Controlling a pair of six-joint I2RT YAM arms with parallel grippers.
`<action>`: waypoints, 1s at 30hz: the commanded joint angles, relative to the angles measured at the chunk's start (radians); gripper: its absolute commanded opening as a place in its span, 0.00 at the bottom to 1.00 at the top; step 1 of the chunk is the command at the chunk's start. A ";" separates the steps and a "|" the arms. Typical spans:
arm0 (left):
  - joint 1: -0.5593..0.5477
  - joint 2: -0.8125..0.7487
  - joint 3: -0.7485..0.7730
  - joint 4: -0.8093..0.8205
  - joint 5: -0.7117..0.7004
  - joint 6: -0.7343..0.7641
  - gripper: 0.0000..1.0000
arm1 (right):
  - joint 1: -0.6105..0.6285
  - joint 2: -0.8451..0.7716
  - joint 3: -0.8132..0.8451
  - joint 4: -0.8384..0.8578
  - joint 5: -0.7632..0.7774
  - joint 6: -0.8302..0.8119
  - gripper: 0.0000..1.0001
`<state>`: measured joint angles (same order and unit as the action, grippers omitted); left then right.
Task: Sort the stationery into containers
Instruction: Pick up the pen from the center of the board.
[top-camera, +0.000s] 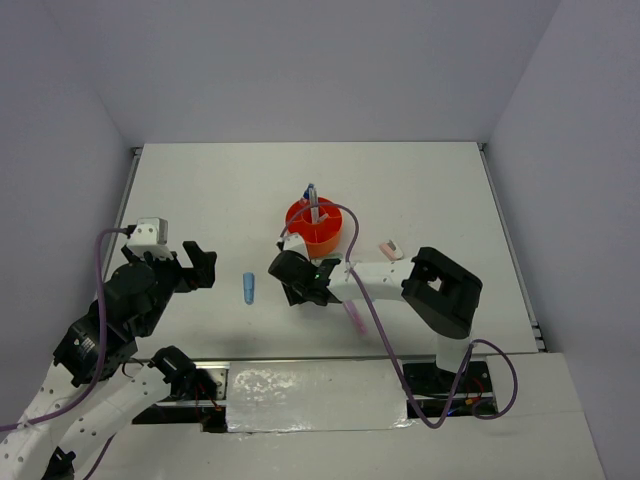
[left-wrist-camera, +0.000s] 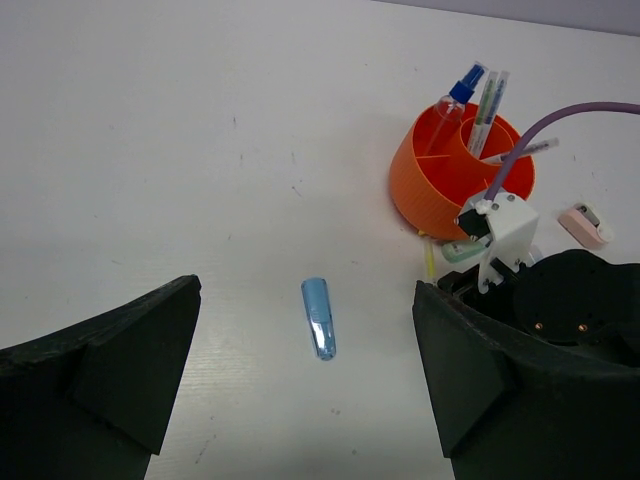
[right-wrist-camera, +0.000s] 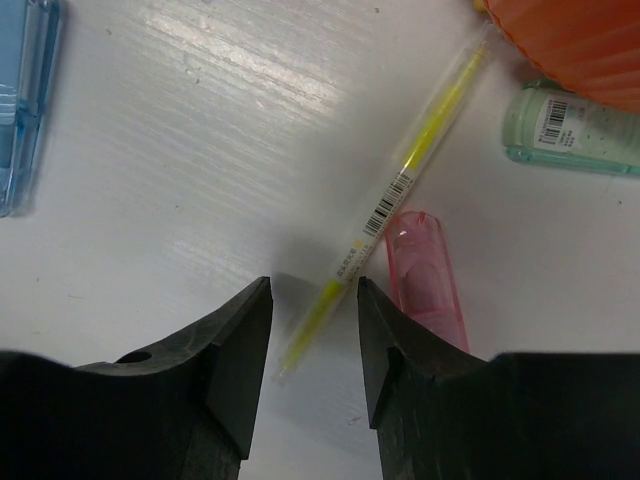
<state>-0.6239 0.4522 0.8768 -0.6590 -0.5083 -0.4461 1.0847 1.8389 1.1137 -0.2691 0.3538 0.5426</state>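
From above, the orange organiser (top-camera: 322, 236) sits mid-counter (top-camera: 200, 190) with a few pens (top-camera: 314, 203) already standing in it, so the sorting looks partly done. Left out are a blue marker (top-camera: 249, 288) lying alone between the two arms, a pink-white eraser (top-camera: 389, 250) near the organiser's right side, and a thin pink item (top-camera: 354, 316), probably a pen, poking out from under the right forearm (top-camera: 375, 280). The left hand (top-camera: 203, 268) hovers spread wide and empty, apart from the blue marker. The right hand (top-camera: 297, 285) is low, just in front of the organiser.

Through the left wrist view, the organiser's compartments hold a small blue-capped spray bottle (left-wrist-camera: 450, 110) and about three pens. The blue marker lies in the open with nothing around it, an easy pick.

Under the right wrist, the hand's fingers (right-wrist-camera: 240, 350) stand half spread, straddling the lower end of a yellow pen (right-wrist-camera: 400, 190) without pinching it yet. A pink marker (right-wrist-camera: 430, 280) lies right beside that pen and close to one finger, so I judge it could be nudged or caught as the jaws close. A green marker (right-wrist-camera: 570, 130) rests by the organiser's wall. At least six pieces appear left to sort.
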 joint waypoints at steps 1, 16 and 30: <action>0.003 0.003 0.001 0.035 0.007 0.021 0.99 | -0.012 0.031 -0.005 0.016 0.004 0.032 0.47; 0.003 0.013 0.013 -0.001 0.010 -0.092 0.99 | 0.064 0.066 0.031 -0.041 -0.036 0.065 0.00; 0.003 0.009 -0.252 0.330 0.485 -0.416 0.99 | 0.141 -0.498 -0.259 0.266 0.013 -0.039 0.00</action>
<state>-0.6235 0.4580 0.6449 -0.5068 -0.1703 -0.7692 1.1934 1.4681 0.8967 -0.1486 0.3332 0.5491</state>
